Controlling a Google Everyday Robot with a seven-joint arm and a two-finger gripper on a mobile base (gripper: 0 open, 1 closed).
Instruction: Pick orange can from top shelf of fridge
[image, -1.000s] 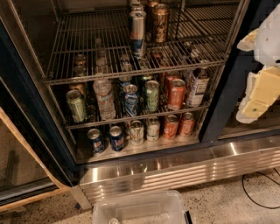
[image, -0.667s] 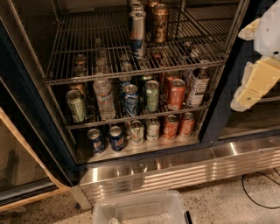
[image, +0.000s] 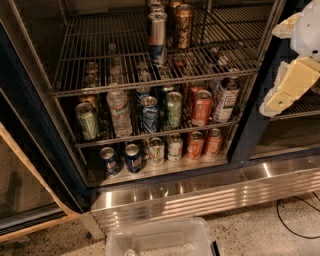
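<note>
You see the orange can (image: 183, 26) upright toward the back of the top shelf (image: 95, 65) of the fridge (image: 210, 192), just right of 1 silver-and-blue can (image: 157, 37); the gripper (image: 286, 89) hangs well right of the orange can, lower, outside the rack; it is fully open.

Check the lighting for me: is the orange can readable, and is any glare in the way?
Camera view: the orange can on the top shelf catches light and stands out against the dark back of the fridge; the lower-left rack sits in shadow; glare streaks run along the steel base, well away from the can; the gripper, at the right edge outside the fridge, is brightly lit.
</note>
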